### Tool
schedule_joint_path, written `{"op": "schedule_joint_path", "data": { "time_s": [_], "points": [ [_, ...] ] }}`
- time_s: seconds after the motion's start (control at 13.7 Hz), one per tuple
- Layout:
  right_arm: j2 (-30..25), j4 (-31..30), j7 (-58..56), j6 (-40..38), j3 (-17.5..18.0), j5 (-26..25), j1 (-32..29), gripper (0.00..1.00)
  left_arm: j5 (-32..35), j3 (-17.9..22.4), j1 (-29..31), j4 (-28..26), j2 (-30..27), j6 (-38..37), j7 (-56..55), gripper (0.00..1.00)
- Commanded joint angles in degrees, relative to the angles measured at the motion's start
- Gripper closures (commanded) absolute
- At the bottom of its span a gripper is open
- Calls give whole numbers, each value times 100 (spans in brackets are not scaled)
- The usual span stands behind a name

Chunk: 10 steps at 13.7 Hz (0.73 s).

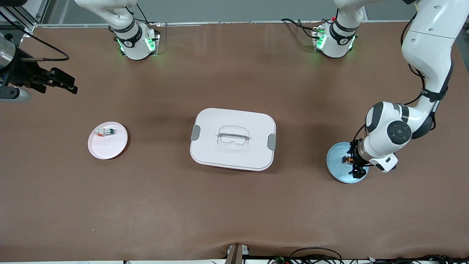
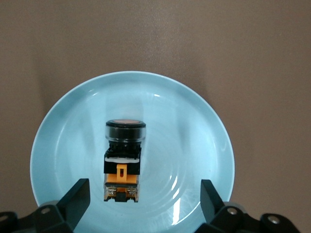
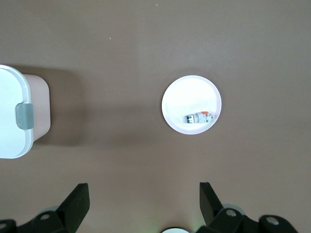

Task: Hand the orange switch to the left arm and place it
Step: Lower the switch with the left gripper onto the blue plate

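Observation:
The orange switch (image 1: 346, 159) (image 2: 123, 160) lies on its side on a pale blue plate (image 1: 338, 168) (image 2: 194, 131) at the left arm's end of the table. My left gripper (image 1: 354, 161) (image 2: 144, 187) hangs low over that plate, open, its fingers standing apart on either side of the switch without touching it. The white box (image 1: 233, 139) (image 3: 12, 119) with grey latches sits shut at the table's middle. My right gripper (image 1: 67, 82) (image 3: 144, 191) waits open and empty, up over the right arm's end of the table.
A pink plate (image 1: 108, 146) (image 3: 184, 97) lies between the box and the right arm's end, holding a small clear switch with a green cap (image 1: 106, 131) (image 3: 197, 117). Brown tabletop runs all round the box. Cables lie along the table's front edge.

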Motion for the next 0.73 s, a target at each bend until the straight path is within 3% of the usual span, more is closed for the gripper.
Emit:
{"op": "schedule_joint_path", "data": {
  "time_s": [0.0,0.22,0.66],
  "points": [
    [-168,-179,-282,154,-2,90,-32,0,163,-58,143,13,-84,-87,-144,0],
    [-195,-196,-283,189,-11,90,-49,0,84,-76,232,-92,-251,-123,13,0],
    [-282,-301,-283,189,-29,90,-93,0,-689,-14,188,-505,-752,-123,1717,0]
  ]
}}
